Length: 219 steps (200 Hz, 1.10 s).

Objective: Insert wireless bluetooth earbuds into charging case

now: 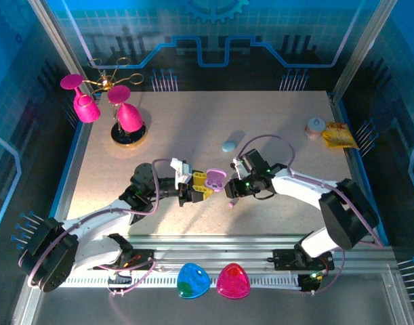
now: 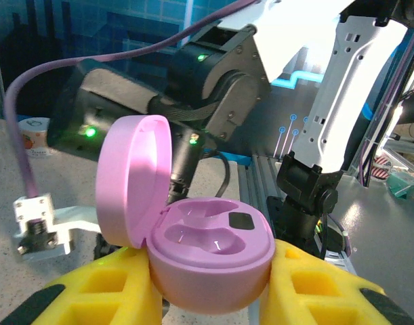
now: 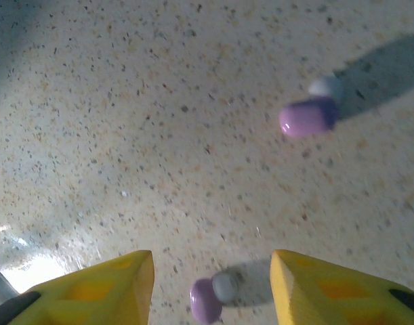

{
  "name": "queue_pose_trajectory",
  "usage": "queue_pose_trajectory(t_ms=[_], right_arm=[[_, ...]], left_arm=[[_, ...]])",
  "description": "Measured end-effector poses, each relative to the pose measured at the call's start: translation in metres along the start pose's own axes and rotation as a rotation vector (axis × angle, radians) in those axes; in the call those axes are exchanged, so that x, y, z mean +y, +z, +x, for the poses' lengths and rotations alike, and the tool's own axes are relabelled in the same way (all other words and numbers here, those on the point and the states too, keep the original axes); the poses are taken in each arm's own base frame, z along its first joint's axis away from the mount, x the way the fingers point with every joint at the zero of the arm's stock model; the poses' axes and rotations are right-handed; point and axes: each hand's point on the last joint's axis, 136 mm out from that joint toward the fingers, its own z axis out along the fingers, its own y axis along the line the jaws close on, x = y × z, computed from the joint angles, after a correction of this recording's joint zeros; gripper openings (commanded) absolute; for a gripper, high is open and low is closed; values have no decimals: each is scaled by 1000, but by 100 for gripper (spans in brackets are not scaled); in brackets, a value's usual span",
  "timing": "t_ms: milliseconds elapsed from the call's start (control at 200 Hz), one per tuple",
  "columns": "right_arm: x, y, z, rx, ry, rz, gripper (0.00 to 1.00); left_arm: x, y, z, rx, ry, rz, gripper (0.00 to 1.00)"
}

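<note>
Left gripper (image 2: 210, 290) clamped on open purple case (image 2: 213, 237); right gripper (image 3: 210, 265) open astride purple earbud (image 3: 208, 298), second earbud (image 3: 307, 116) at 1 o'clock.

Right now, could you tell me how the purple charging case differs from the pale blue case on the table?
The purple charging case stands open, lid up and both earbud wells empty; the pale blue case looks closed. The purple charging case is clamped in the left end effector; the pale blue case lies free on the table. Both are smooth, rounded pebble shapes.
</note>
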Motion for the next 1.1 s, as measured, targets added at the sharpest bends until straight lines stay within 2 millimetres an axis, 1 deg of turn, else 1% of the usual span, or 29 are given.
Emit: queue_pose_trajectory(t_ms=[220, 400, 575, 685, 950, 1095], right_arm=[[1, 14, -2, 41, -25, -14, 46], [14, 26, -8, 85, -60, -89, 47], [13, 28, 0, 109, -58, -102, 46], [9, 27, 16, 130, -49, -98, 46], [5, 16, 40, 139, -39, -97, 45], [6, 10, 47, 133, -24, -108, 45]], left_arm=[[-6, -4, -9, -14, 22, 1, 32], [-6, -4, -8, -10, 32, -1, 32], [-6, -4, -8, -10, 33, -1, 32], [-6, -4, -8, -10, 33, 0, 32], [-5, -4, -7, -10, 31, 0, 32], [-4, -3, -5, -6, 26, -1, 32]])
